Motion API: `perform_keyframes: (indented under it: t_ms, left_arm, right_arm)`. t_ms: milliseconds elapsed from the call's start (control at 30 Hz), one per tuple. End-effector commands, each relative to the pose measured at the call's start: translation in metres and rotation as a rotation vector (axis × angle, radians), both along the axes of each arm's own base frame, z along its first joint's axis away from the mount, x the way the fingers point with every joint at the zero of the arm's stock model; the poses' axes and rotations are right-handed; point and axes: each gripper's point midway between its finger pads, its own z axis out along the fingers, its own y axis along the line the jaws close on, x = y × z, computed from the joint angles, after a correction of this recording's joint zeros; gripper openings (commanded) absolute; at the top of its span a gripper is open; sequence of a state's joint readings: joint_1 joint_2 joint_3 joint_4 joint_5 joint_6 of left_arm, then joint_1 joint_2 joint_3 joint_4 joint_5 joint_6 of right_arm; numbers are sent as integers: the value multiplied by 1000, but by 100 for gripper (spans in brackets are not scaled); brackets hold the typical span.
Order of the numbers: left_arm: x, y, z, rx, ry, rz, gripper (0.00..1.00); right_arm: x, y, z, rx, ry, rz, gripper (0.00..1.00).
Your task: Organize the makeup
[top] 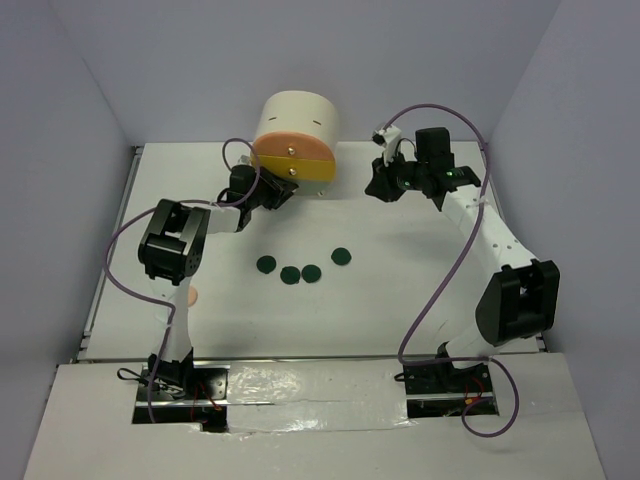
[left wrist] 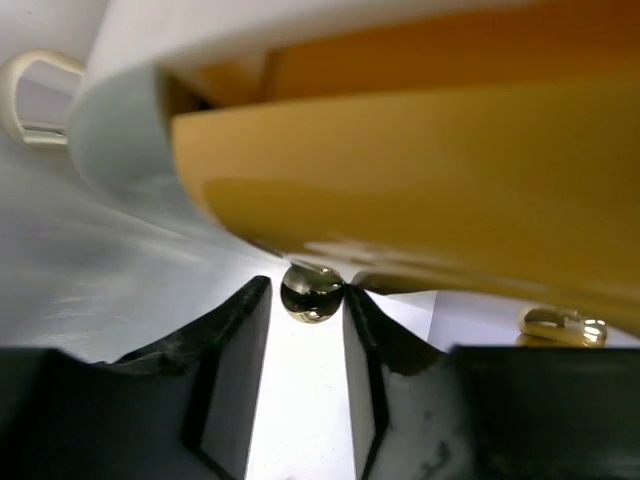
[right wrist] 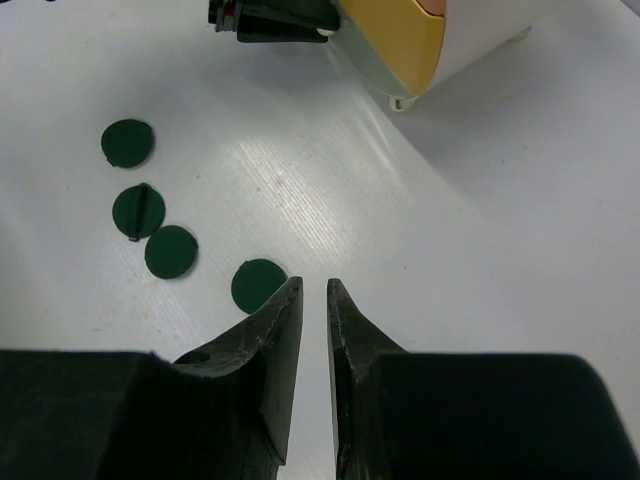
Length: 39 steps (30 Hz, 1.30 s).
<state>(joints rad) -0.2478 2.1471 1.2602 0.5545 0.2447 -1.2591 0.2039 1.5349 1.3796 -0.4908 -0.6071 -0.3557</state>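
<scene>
The left gripper (top: 286,191) sits just above the middle of the top view, up against the front of the round cream cabinet (top: 300,118). In its wrist view the two fingers (left wrist: 240,340) are closed on either side of a small shiny knob (left wrist: 311,290) at the lower edge of the yellow drawer (left wrist: 420,190). The orange drawer (top: 288,149) lies just above the yellow one.

The right gripper (right wrist: 315,285) hangs over the white table (top: 420,300) in the upper right of the top view, to the right of the cabinet and apart from it. Its jaws are drawn nearly together with only a thin slit between them, and they hold nothing.

Four green discs (top: 265,265) (top: 291,274) (top: 312,271) (top: 342,256) lie flat in a loose row at the centre of the top view, below the cabinet, and neither gripper touches them. In the right wrist view the nearest disc shows just left of the fingertips. A peach puff (top: 193,297) peeks out beside the left arm at the left of the frame, partly hidden by it
</scene>
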Motion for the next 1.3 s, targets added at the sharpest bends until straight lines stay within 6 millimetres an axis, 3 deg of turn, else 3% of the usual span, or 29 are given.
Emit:
perform_keyframes:
  t_ms: [0,267,333,400,433,467,533,567,600,667,800,867,1000,1100,1267]
  left_arm:
    - [16,-2,10,-13,-46,32,45]
    - [5,-2,2,-23,-30,31,21]
    - [1,-4,11,-31,-59,23,19]
    - [-11,-4,7,-22,-53,5,18]
    - [-15,-5,18,-27,-80,-2,17]
    - [-27,-5,10,-21,-62,-15,17]
    - [-37,-5,23,-24,-95,-30,17]
    - [-50,-6,13,-18,-71,-43,17]
    - [-55,-6,24,-25,-100,-47,17]
    - [-73,-5,14,-18,-75,-55,17]
    - [-93,-5,15,-19,-75,-61,17]
    - [-103,-4,12,-16,-67,-61,20]
    - [-107,-1,12,-9,-59,-53,50]
    - [-103,0,21,11,-72,-54,62]
    - [-104,7,38,76,-96,-46,73]
  right_arm:
    - [-4,-1,23,33,-62,2,24]
    - [-10,0,16,39,-36,18,23]
    - [-15,3,10,42,-15,39,24]
    - [-19,4,3,42,9,59,25]
    - [-26,6,-4,45,44,78,26]
    - [-28,6,-10,40,59,92,27]
    - [-36,8,-23,39,112,117,30]
    - [-40,11,-28,34,125,132,33]
    - [-45,10,-36,29,149,136,34]
    - [-49,11,-45,21,170,148,39]
    - [-60,16,-64,3,221,182,42]
    - [-64,18,-71,-12,238,185,45]
    - [-70,32,-91,-65,276,197,53]
    - [-67,36,-108,-124,295,159,59]
    - [-64,48,-146,-202,386,60,60]
